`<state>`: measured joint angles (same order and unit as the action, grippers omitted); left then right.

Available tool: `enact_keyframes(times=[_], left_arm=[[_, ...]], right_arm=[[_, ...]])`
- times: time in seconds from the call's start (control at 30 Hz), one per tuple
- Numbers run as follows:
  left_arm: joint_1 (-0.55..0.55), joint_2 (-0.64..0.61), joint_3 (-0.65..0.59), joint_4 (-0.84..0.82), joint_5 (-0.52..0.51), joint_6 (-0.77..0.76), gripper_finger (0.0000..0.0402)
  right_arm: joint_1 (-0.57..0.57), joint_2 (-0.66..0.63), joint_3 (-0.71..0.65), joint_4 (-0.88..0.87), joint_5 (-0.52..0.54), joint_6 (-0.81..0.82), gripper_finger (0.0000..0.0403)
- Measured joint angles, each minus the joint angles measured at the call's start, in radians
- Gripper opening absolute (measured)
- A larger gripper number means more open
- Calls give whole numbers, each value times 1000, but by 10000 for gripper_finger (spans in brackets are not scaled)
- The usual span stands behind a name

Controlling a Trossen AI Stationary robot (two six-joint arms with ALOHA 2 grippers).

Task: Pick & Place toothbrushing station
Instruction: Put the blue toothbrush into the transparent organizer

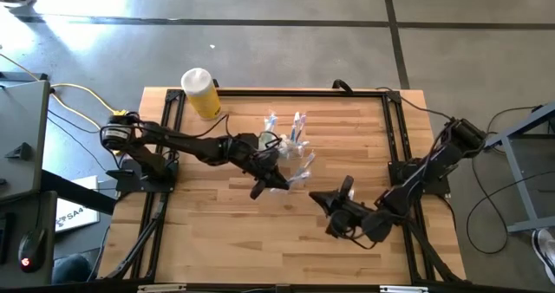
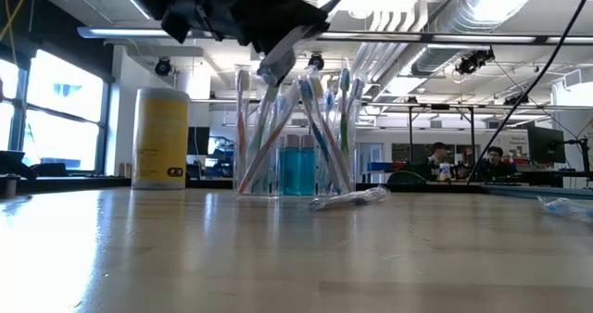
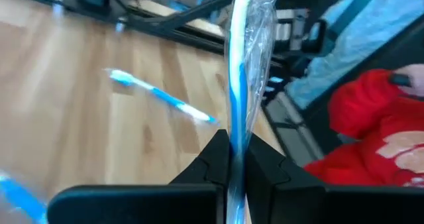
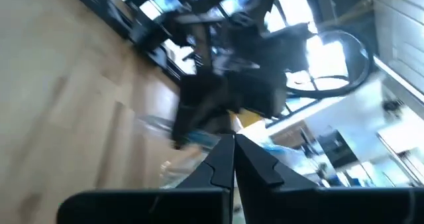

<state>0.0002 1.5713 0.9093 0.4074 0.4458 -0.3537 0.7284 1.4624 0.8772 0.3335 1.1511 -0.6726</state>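
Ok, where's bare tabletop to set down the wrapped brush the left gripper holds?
Bare wood lies along the near edge of the wooden table, left of the right gripper. It is crowded around the clear plastic holder cup, the left gripper and its blue wrapped toothbrush.

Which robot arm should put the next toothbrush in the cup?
Probably the left. The left gripper already pinches a wrapped blue toothbrush and sits right beside the clear holder cup. The right gripper is shut, empty and farther away.
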Motion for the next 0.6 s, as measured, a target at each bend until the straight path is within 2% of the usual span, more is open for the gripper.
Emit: enact_keyframes(times=[0.07,0.17,0.33,0.4,0.6], left_arm=[[0,-30,-1,-20,-55,37,14],[0,-110,-1,-119,-194,122,14],[-1,-274,0,-271,-551,330,14],[1,-331,-5,-313,-648,377,14],[64,-495,-11,-468,-744,482,14]], right_arm=[[21,0,0,-5,-24,20,3],[46,0,0,-8,-30,63,3],[68,0,1,-61,-25,107,3],[67,1,0,-97,-25,140,3],[39,2,0,-222,-28,267,3]])
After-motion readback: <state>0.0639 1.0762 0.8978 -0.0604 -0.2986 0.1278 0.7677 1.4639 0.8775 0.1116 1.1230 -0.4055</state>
